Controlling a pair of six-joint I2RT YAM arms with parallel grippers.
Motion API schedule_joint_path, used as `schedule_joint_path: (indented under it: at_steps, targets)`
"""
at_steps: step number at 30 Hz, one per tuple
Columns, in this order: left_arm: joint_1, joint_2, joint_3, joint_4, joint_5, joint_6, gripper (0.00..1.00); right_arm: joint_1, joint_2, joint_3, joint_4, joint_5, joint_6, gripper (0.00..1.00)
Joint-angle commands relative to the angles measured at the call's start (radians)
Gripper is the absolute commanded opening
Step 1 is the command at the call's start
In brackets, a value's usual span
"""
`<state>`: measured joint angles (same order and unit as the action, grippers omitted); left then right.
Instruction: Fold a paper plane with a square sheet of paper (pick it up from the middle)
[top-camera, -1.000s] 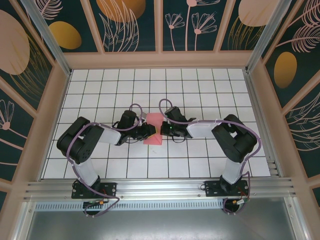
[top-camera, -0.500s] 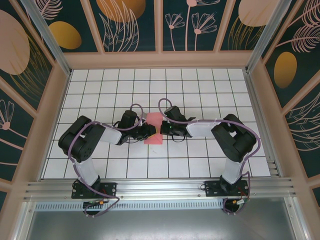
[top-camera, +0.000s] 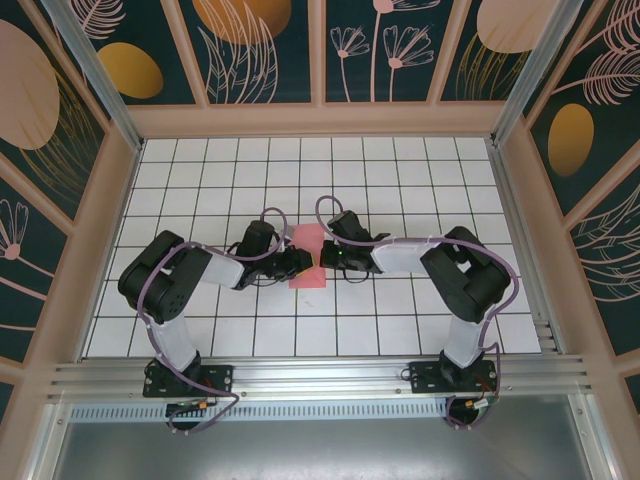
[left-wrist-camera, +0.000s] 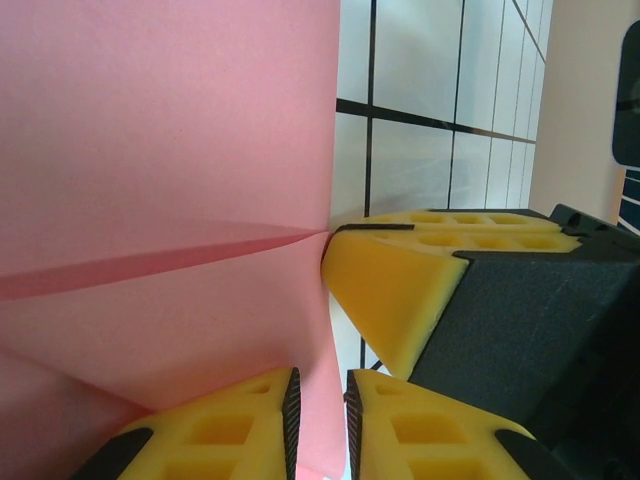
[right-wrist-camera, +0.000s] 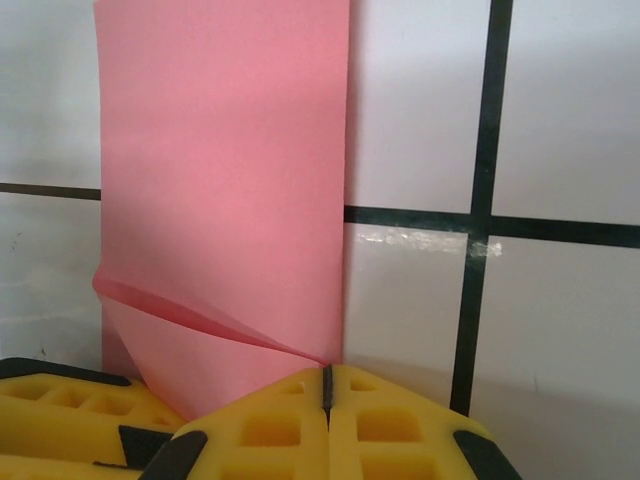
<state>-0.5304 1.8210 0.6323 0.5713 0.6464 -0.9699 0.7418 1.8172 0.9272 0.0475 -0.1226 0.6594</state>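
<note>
**Sheet part-folded, held between two sets of jaws**

White tiled surface (top-camera: 400, 170) with black grid lines, enclosed by leaf-patterned panels. Count: one square sheet of paper (top-camera: 308, 255), two arms; nothing yet has a dart shape.

The sheet lies directly between the two sets of jaws, flat except for one raised flap. Its long axis runs crosswise to both, away from the arm bases. Left arm (top-camera: 190, 270) and right arm (top-camera: 440, 265) are equally close, one at each long edge.

Left jaws: narrow slot between the pads (left-wrist-camera: 230, 430), with the paper's (left-wrist-camera: 170, 130) edge lying in it; no firm pinch is evident.

Right jaws: pads (right-wrist-camera: 270, 430) pressed together, their tip touching the sheet's (right-wrist-camera: 220, 150) edge where a slanting crease ends. I cannot tell whether any paper is nipped.

Judgement: folding is at an early stage. The next move depends on the right jaws pinning that crease point while the left jaws work the flap.
</note>
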Motion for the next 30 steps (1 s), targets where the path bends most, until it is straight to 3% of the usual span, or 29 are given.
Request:
schedule_joint_path:
  at_steps: [1, 23, 30]
  targets:
    - [-0.006, 0.020, 0.020, -0.021, 0.003, 0.025, 0.23, -0.007, 0.018, 0.025, 0.000, 0.024, -0.018, 0.06]
    - [-0.005, 0.017, 0.044, -0.137, -0.059, 0.064, 0.19, -0.006, 0.016, 0.039, 0.011, 0.020, -0.040, 0.06]
    - [-0.006, -0.024, 0.034, -0.101, -0.042, 0.059, 0.22, -0.005, 0.016, 0.038, 0.014, 0.021, -0.043, 0.06]
